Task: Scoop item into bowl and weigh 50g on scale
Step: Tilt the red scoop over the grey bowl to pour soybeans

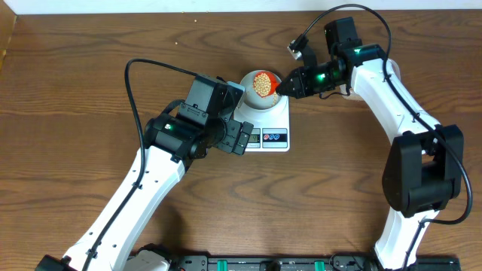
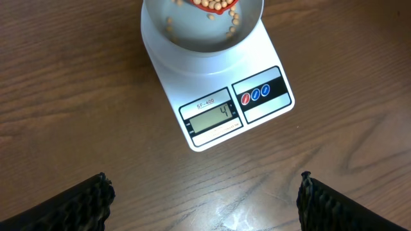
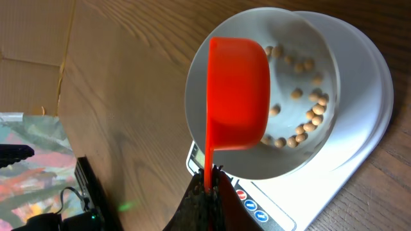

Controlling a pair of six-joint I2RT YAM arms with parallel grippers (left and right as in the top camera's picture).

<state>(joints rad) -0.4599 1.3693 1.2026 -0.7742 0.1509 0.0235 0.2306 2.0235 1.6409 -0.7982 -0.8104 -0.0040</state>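
Note:
The white scale (image 1: 277, 119) lies at table centre with the pale bowl (image 1: 252, 100) on it. My right gripper (image 1: 283, 86) is shut on the thin handle of a red scoop (image 1: 263, 83) full of tan beads, which hangs over the bowl. In the right wrist view the scoop (image 3: 236, 96) covers the left half of the bowl (image 3: 324, 58), and several beads (image 3: 308, 125) lie on the bowl's floor. My left gripper (image 2: 205, 205) is open and empty over bare wood just in front of the scale (image 2: 218, 83), whose display reads 4.
A black rail (image 1: 263, 264) runs along the table's front edge. The right arm's dark base (image 1: 340, 263) stands at the right. Brown cardboard (image 3: 32, 32) and a colourful sheet (image 3: 26, 147) show at the left in the right wrist view.

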